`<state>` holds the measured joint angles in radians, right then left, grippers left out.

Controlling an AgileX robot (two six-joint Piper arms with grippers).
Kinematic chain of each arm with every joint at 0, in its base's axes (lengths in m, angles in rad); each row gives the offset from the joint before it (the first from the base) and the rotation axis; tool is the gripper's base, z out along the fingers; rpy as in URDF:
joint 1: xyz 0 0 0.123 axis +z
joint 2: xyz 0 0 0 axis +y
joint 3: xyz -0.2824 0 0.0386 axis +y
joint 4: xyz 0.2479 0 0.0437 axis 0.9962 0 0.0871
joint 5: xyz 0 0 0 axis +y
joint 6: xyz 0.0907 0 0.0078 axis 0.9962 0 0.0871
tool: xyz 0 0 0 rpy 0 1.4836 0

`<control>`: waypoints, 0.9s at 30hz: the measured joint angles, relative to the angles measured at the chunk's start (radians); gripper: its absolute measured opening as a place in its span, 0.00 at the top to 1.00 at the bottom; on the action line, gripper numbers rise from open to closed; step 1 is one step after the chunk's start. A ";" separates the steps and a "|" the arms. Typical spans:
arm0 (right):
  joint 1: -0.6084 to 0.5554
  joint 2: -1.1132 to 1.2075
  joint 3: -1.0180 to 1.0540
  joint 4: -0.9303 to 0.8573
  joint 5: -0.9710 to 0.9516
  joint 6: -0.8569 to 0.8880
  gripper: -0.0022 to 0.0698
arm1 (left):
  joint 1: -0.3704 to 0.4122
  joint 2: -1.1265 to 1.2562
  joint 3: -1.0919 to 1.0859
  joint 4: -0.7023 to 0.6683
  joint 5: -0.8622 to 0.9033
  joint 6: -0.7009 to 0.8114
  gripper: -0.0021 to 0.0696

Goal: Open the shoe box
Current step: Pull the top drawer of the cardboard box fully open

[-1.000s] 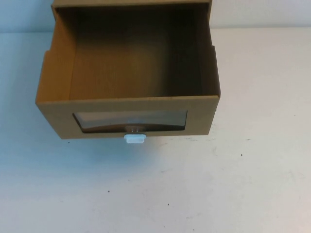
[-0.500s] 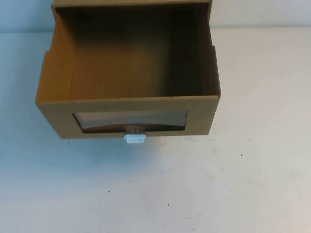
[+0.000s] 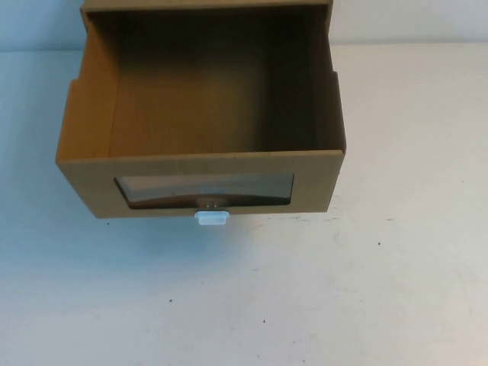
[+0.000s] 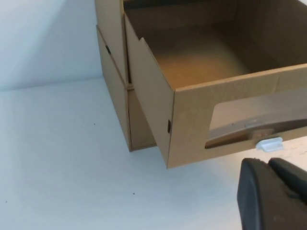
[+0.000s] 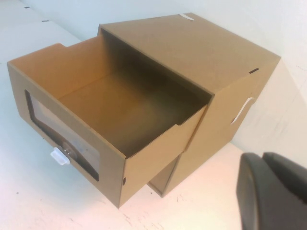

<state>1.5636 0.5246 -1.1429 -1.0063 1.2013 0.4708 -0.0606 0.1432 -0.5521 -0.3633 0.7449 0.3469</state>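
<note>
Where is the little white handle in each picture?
High view: handle near the middle, under the drawer's window; neither gripper shows.
Left wrist view: handle under the window, just beyond the left gripper.
Right wrist view: handle under the window, across the box from the right gripper.
Shared landmark: the window.

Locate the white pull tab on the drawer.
High view: the white pull tab sits bottom-centre on the drawer front, below its window; left gripper and right gripper are off it, seen only in wrist views.
</note>
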 joint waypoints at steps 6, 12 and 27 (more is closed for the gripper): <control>0.000 0.000 0.000 0.001 0.000 0.000 0.99 | 0.000 -0.009 0.051 0.154 -0.098 0.011 0.98; 0.000 0.000 0.000 0.001 0.000 0.000 0.99 | 0.000 -0.117 0.251 0.244 -0.304 0.017 0.98; 0.000 -0.001 0.000 0.010 0.002 0.000 0.99 | -0.009 -0.155 0.578 0.268 -0.375 0.000 0.98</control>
<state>1.5636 0.5240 -1.1429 -0.9968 1.2030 0.4708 -0.0692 -0.0118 0.0256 -0.0958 0.3698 0.3465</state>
